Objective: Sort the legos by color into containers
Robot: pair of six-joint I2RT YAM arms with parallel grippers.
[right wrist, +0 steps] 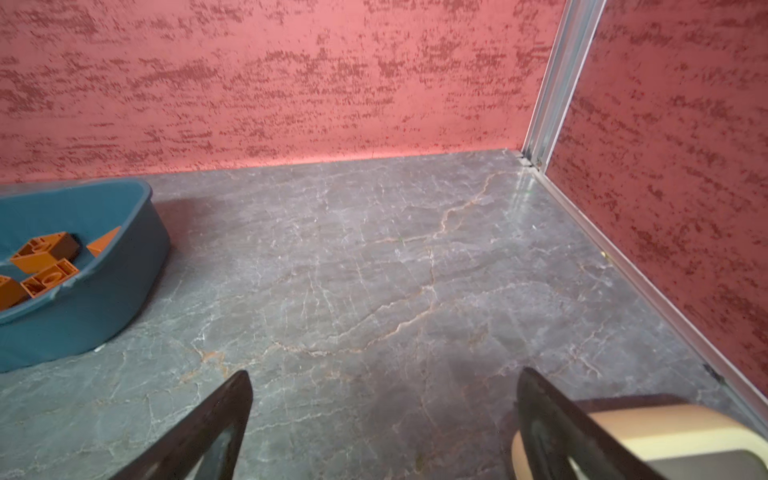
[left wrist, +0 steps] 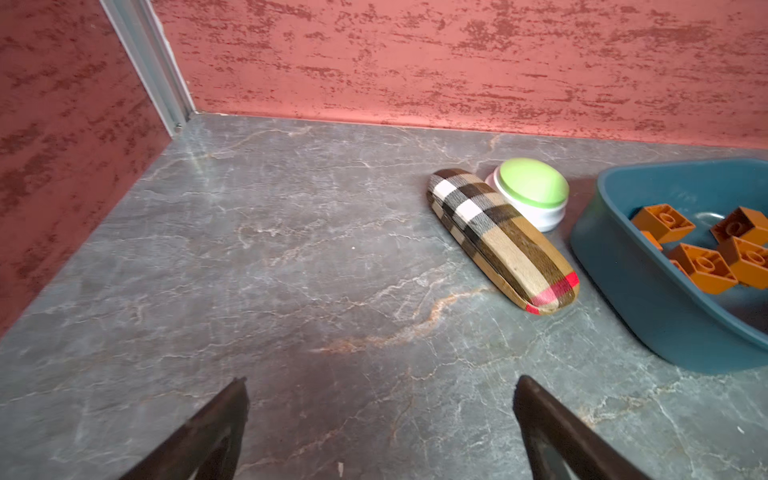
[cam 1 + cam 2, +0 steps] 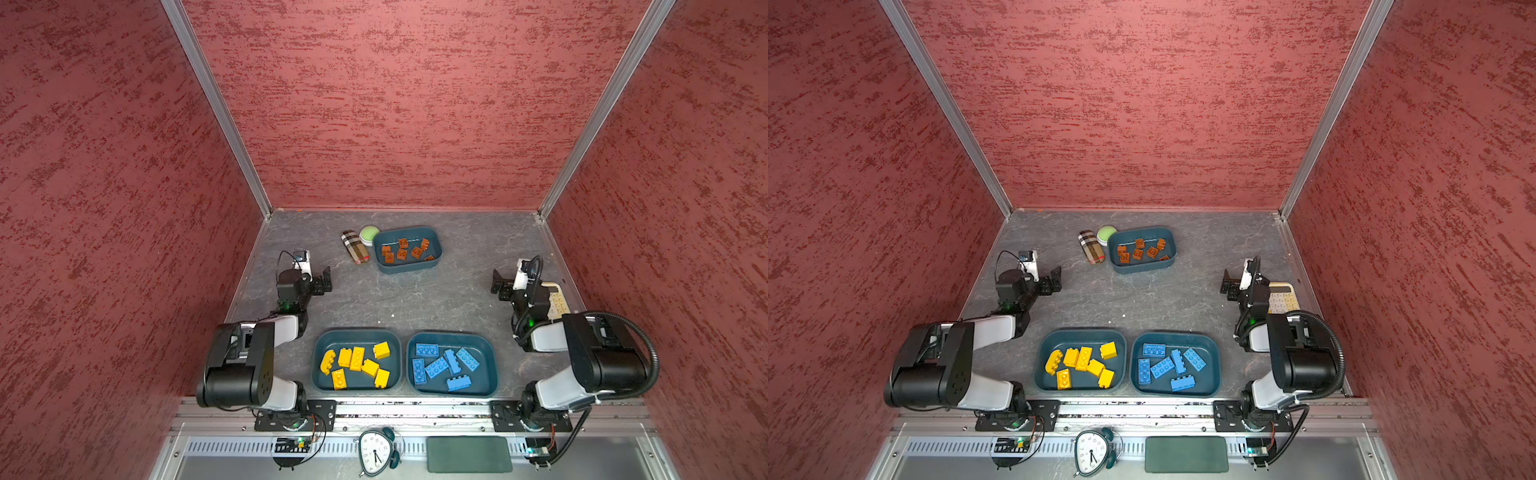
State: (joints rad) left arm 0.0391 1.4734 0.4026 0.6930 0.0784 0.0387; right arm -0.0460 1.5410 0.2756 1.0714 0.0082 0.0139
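Lying sorted by colour, brown legos fill the small teal tub ahead of, and between, both pairs of fingers; yellow legos and blue legos sit in two larger rounded tubs side by side, behind the fingertips. Left gripper and right gripper hang with fingers spread, pinching nothing, smooth veined grey tabletop bare between them. A plaid case and green-topped puck lie beside the small teal tub's rim; a cream calculator lies beside the right fingers.
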